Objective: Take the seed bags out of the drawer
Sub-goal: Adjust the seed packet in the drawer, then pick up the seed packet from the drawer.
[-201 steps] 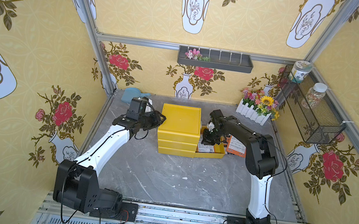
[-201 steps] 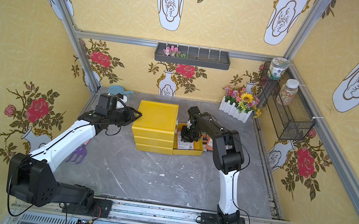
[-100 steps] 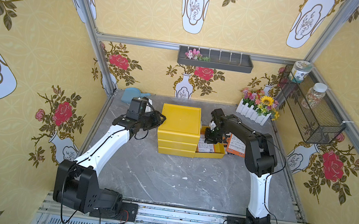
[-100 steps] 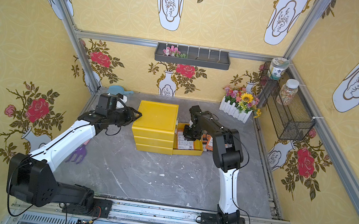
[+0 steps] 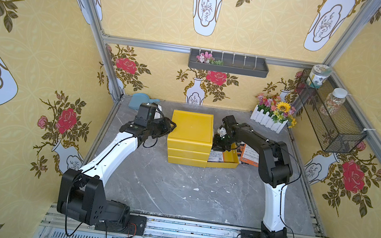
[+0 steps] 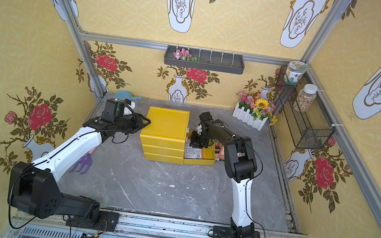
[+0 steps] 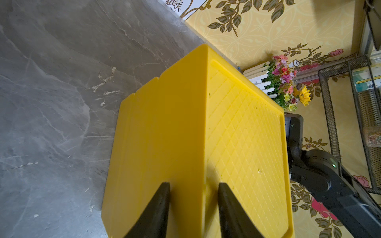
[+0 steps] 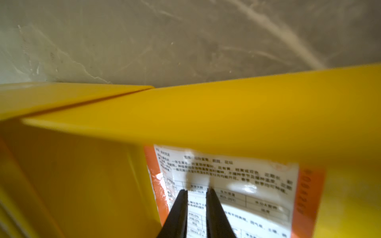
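Note:
A yellow three-drawer cabinet (image 5: 191, 130) stands mid-table with its bottom drawer (image 5: 224, 164) pulled out to the right. One seed bag (image 5: 215, 156) lies in that drawer with its white text back up. In the right wrist view this seed bag (image 8: 247, 185) has orange borders. My right gripper (image 8: 196, 190) reaches down into the drawer. Its tips rest on the bag, a narrow gap apart, with nothing between them. Another seed bag (image 5: 250, 154) lies on the table beside the drawer. My left gripper (image 7: 193, 184) is part open astride the cabinet's top left edge, one finger on the side, one on top.
A bunch of artificial flowers in a white picket fence (image 5: 272, 113) stands at the back right. A blue scoop (image 5: 140, 101) lies at the back left. A purple rake (image 6: 83, 162) lies under the left arm. A wire basket (image 5: 331, 114) holding jars hangs on the right wall.
My right gripper has shifted slightly inside the drawer and its tips stand a touch wider apart. The left arm and the cabinet have not moved.

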Robot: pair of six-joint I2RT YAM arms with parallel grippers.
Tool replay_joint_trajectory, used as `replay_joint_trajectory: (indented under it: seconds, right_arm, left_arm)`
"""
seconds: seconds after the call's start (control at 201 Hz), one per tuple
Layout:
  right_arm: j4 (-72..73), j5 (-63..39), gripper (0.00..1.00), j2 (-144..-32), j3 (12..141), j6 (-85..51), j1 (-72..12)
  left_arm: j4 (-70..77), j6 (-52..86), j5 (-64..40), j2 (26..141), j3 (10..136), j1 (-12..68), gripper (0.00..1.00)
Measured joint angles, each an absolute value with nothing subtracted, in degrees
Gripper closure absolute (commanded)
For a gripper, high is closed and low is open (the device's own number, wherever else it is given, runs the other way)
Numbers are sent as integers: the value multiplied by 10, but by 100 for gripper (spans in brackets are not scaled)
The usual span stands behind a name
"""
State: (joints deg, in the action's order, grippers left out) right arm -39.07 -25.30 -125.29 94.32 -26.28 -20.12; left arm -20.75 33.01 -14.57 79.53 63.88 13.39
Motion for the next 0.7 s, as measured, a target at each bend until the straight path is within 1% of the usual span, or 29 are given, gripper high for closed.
replay_joint_trajectory:
  seconds: [0.149, 0.274, 0.443, 0.697]
  right_arm:
    - [-418, -262, 69, -1226, 933, -269, -182]
    - [-439, -242, 65, -1211, 934, -259, -168]
    - [-471, -208, 59, -1218, 947, -237, -167]
    - [-494, -176, 53, -1247, 977, -220, -174]
  left_arm:
    - [-205, 330, -146, 795, 637, 134, 57]
    - [-204, 330, -146, 794, 636, 134, 57]
    - [-204, 330, -146, 794, 636, 134, 58]
    - [-204, 330, -146, 796, 637, 134, 57]
